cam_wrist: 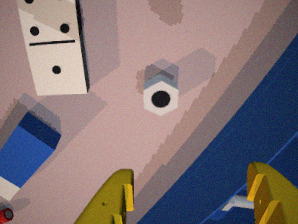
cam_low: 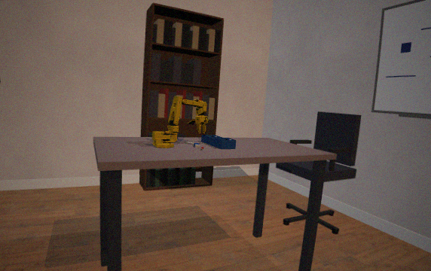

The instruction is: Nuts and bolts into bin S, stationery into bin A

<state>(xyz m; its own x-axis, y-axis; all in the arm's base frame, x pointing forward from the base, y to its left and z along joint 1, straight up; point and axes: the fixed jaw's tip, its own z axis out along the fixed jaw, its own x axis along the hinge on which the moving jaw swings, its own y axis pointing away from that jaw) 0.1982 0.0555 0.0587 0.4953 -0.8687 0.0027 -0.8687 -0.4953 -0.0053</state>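
Hex nut point(cam_wrist: 160, 99) lies on worktop point(cam_wrist: 120, 136) at our twelve o'clock; jaws widely parted, gripping nothing we see, touching nothing, over blue bin point(cam_wrist: 220, 189) edge.

In my wrist view the blue block point(cam_wrist: 23, 151) runs off the left edge, and a small red thing point(cam_wrist: 5, 215) below it is mostly cut off; I cannot tell what it is. The blue bin point(cam_wrist: 233, 163) fills the lower right corner, its rim in view but its letter out of frame. My own finger point(cam_wrist: 269, 205) partly hides a pale object point(cam_wrist: 234, 204) inside it. From the exterior camera, the small items point(cam_low: 198, 145) on the table are too tiny to identify.
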